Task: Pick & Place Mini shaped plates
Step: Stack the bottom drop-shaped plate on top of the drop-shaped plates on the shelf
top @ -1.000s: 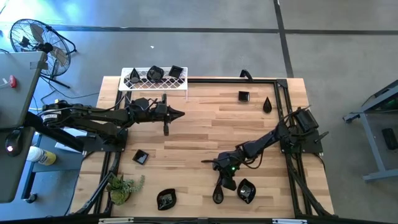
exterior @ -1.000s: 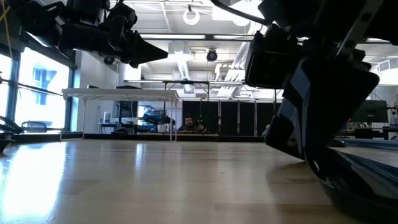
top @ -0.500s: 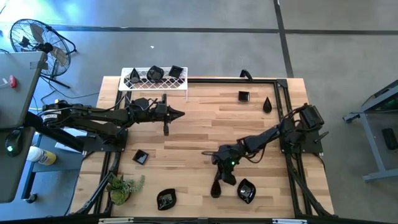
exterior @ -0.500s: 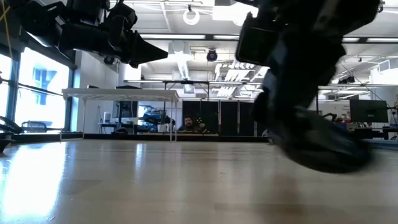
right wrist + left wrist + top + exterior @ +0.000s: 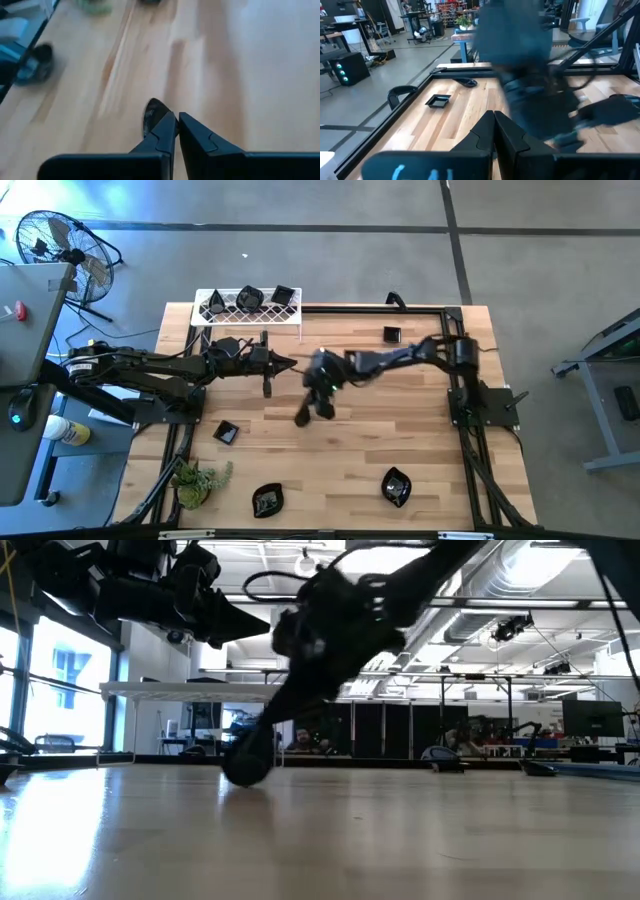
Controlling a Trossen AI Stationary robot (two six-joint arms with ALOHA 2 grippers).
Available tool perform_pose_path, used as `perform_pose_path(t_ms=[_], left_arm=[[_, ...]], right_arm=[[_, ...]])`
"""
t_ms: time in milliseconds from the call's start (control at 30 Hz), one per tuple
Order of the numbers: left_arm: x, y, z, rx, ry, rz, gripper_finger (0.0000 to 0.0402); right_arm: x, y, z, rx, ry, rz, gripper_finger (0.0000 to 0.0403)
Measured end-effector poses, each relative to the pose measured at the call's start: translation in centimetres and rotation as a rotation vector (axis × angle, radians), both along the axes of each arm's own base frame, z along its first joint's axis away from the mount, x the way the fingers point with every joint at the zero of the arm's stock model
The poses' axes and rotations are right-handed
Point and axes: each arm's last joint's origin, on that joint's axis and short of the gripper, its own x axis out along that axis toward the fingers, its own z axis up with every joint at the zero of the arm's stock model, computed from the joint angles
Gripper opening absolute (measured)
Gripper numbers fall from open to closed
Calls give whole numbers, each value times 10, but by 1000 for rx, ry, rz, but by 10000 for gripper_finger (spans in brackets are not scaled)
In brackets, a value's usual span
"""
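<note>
High view: the right gripper [image 5: 306, 412] hangs over the middle of the table [image 5: 400, 430], well short of the white wire rack [image 5: 248, 308] at the far left corner, its fingers pinched on a small black plate [image 5: 301, 416] that dangles below them. The right wrist view shows the plate [image 5: 152, 116] clamped by its edge.

The step in hand looks like the carry. The next move would call for setting the plate down on the table just in front of the left gripper [image 5: 288, 363], which waits fully closed and empty just in front of the rack.

Counted: three plates on the rack, one in the grip, and five loose on the table — two along the far edge beyond the rack, three toward the near edge. One small green plant [image 5: 196, 479] stands at the near left corner.
</note>
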Motion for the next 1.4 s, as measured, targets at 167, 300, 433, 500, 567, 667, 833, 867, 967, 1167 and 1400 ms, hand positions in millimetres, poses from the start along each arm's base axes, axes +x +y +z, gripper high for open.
perform_pose_path(t_ms=[167, 300, 433, 500, 567, 667, 833, 867, 967, 1167, 1400], left_arm=[[0, 0, 0, 0, 3, 3, 1], [0, 1, -1, 1, 8, 12, 1], [0, 1, -3, 0, 27, 11, 1], [0, 1, -2, 2, 22, 11, 1], [0, 1, -2, 3, 20, 12, 1], [0, 1, -2, 5, 18, 19, 1], [0, 1, 0, 13, 12, 21, 1], [0, 1, -1, 19, 19, 22, 1], [0, 1, -3, 17, 44, 22, 1], [-1, 1, -9, 5, 99, 21, 1], [1, 0, -13, -78, 280, -18, 1]], right_arm=[[26, -31, -8, -41, -21, 19, 16], [33, -41, -21, -51, -7, 23, 17], [34, -42, -29, -71, 15, -1, 27], [34, -41, -26, -87, 12, -13, 45], [33, -42, -23, -95, 14, -21, 69], [31, -41, -14, -102, 17, -30, 104], [21, -39, 8, -150, 51, -40, 134], [19, -37, 12, -172, 63, -46, 134], [10, -29, 24, -271, 131, -64, 122], [-15, -8, 9, -306, 165, -62, 61], [-73, 13, -13, -206, 23, -177, 4]])
